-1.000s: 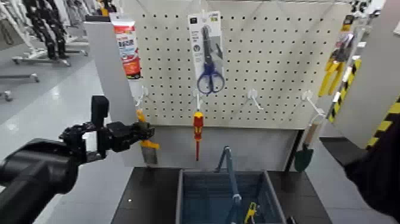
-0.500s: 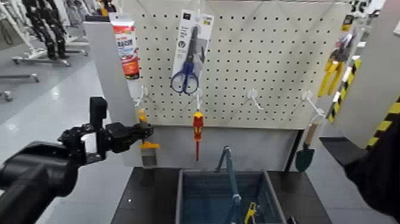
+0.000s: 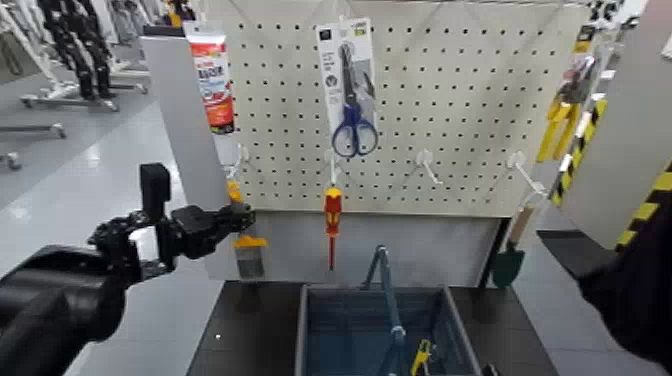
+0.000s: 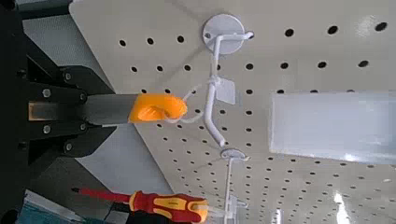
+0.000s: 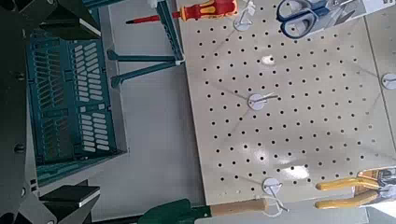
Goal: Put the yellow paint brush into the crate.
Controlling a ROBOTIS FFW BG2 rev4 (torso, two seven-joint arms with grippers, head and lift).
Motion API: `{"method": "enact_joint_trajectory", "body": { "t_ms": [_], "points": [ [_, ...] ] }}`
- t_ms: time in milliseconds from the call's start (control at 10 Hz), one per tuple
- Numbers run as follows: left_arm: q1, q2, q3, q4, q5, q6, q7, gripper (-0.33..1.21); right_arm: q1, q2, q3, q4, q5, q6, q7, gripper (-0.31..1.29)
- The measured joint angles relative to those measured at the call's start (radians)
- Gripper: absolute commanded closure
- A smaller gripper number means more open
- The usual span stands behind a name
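The yellow paint brush (image 3: 249, 244) hangs at the pegboard's lower left, its grey bristles pointing down. My left gripper (image 3: 237, 219) is shut on its handle. In the left wrist view the orange handle (image 4: 157, 107) sticks out from between the jaws, and its tip hangs from a white hook (image 4: 211, 99) by a string loop. The dark grey-blue crate (image 3: 320, 330) stands on the black table below, its bar handle (image 3: 385, 290) up. The crate also shows in the right wrist view (image 5: 75, 103). My right gripper (image 5: 49, 105) is open and empty, off to the right of the crate.
On the pegboard hang a red-and-yellow screwdriver (image 3: 332, 215), a scissors pack (image 3: 347, 90), a tube (image 3: 213, 75), yellow pliers (image 3: 560, 115) and a green trowel (image 3: 510, 262). A small yellow item (image 3: 422, 355) lies in the crate. A grey post (image 3: 185, 130) stands by the left gripper.
The scissors pack swung left and has swung back. My left arm has drawn slightly left; the brush stays in its grip at the hook.
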Motion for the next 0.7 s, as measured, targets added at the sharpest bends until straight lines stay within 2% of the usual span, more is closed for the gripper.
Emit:
{"method": "enact_joint_trajectory", "body": {
  "t_ms": [400, 700],
  "points": [
    [0.109, -0.035, 0.084, -0.226, -0.008, 0.077, 0.023, 1.15, 0.002, 0.002, -0.003, -0.002, 0.0, 0.0, 0.0, 0.13],
    [0.158, -0.05, 0.116, -0.367, -0.006, 0.148, 0.044, 1.18, 0.002, 0.003, -0.003, -0.003, 0.0, 0.0, 0.0, 0.13]
  ]
}}
